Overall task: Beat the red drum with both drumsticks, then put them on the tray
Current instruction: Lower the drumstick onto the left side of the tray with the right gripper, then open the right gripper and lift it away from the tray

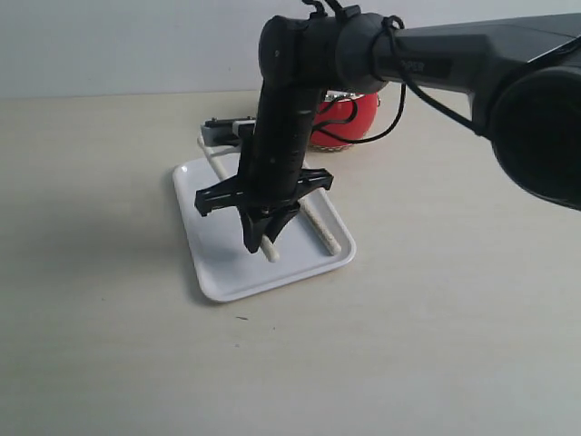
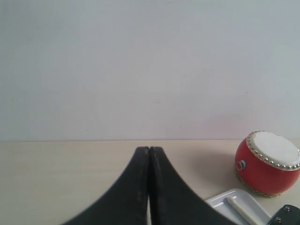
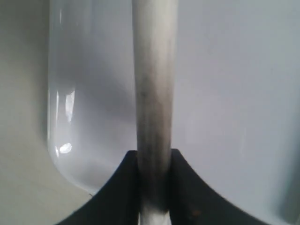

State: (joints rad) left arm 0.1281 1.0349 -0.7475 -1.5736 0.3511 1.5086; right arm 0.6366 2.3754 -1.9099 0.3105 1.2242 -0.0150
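Setting drumstick (image 3: 153, 93) down on tray (image 1: 272, 285) beside other drumstick (image 1: 322, 230), with right pincer (image 1: 260, 239) grasping it, left pincer (image 2: 149, 152) clenched empty. Next: unclench, lift straight off.

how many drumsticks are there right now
2. One drumstick lies on the tray, toward its right side in the exterior view. The other drumstick is over the tray, gripped in the right hand. None seems hidden.
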